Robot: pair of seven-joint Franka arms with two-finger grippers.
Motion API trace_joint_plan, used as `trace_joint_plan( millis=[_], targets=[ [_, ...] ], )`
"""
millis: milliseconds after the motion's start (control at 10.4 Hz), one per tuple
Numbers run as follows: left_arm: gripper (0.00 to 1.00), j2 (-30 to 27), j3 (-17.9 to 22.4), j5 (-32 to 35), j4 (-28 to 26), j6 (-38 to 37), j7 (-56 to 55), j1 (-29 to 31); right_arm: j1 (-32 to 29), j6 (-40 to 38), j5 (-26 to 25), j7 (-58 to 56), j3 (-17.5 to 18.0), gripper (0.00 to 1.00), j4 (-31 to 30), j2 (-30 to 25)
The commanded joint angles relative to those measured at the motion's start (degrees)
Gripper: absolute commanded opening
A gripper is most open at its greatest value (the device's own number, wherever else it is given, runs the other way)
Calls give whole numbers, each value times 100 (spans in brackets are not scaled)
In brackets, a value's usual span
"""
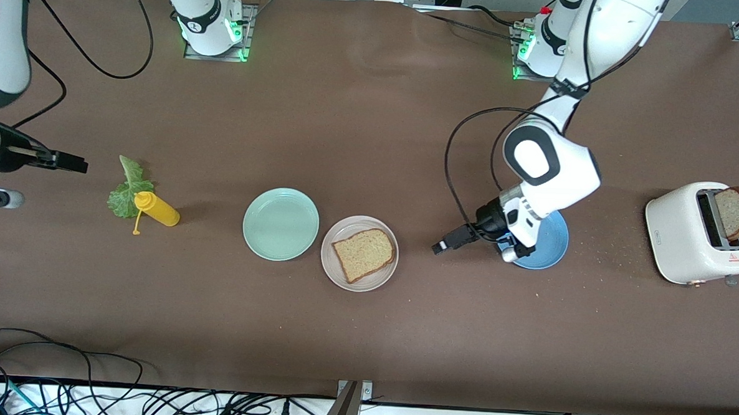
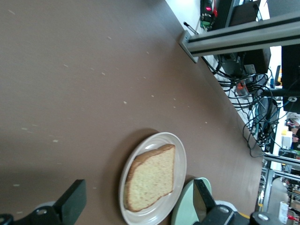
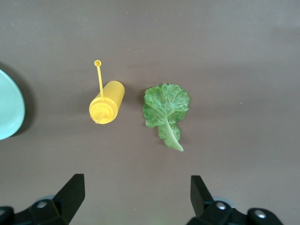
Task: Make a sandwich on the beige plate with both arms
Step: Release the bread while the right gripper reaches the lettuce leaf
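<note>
The toaster (image 1: 699, 233) stands near the table edge at the left arm's end, a second slice of bread (image 1: 736, 213) sticking up out of its slot. Next in size come three plates in a row across the middle: the mint-green plate (image 1: 281, 223) toward the right arm's end, the beige plate (image 1: 359, 253) just beside it and nearer the front camera, and a blue plate (image 1: 545, 243) toward the left arm's end. One bread slice (image 1: 364, 253) lies flat on the beige plate — the sandwich's base.

The left gripper (image 1: 442, 245) hangs low between the beige and blue plates, fingers spread and empty. The right gripper (image 1: 72, 162) hovers by the edge at the right arm's end, over bare table near the lettuce leaf (image 1: 125, 188), its fingers also spread with nothing between them.

A yellow squeeze bottle (image 1: 156, 209) lies just beside the leaf, on the side nearer the front camera.

The lettuce looks like the step in hand. The right gripper would do best to come straight down over the leaf's thick stem, pinch it gently — and stay clear of the bottle.
</note>
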Motion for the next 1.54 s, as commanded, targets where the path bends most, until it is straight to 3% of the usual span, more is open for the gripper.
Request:
trace_joint_plan(
  millis=[0, 384, 576, 768, 1056, 1152, 1440],
  targets=[
    [100, -527, -39, 927, -688, -151, -47, 492, -17, 619, -133, -95, 24, 100, -666, -83],
    [100, -1063, -21, 2412, -1278, -693, -56, 1238, -44, 1789, -133, -394, -151, 100, -1932, -110],
    [100, -1300, -21, 3973, -1226, -1632, -213, 1906, -44, 2377, -133, -621, -160, 100, -2600, -110],
    [100, -1546, 232, 5346, -1191, -2030, -669, 1997, -44, 2967, -133, -1174, -362, 100, -2980, -49],
    [100, -1617, 435, 6465, -849, -2890, -978, 2006, -44, 3898, -133, -1746, -600, 100, -3604, 127],
    [100, -1678, 436, 7052, -735, -3180, -1013, 1997, -44, 4058, -133, -1930, -600, 100, -3684, 275],
    [100, -1767, 418, 7996, -130, -4304, -1400, 1944, -131, 4453, -124, -2641, -661, 100, -3685, 759]
  ],
)
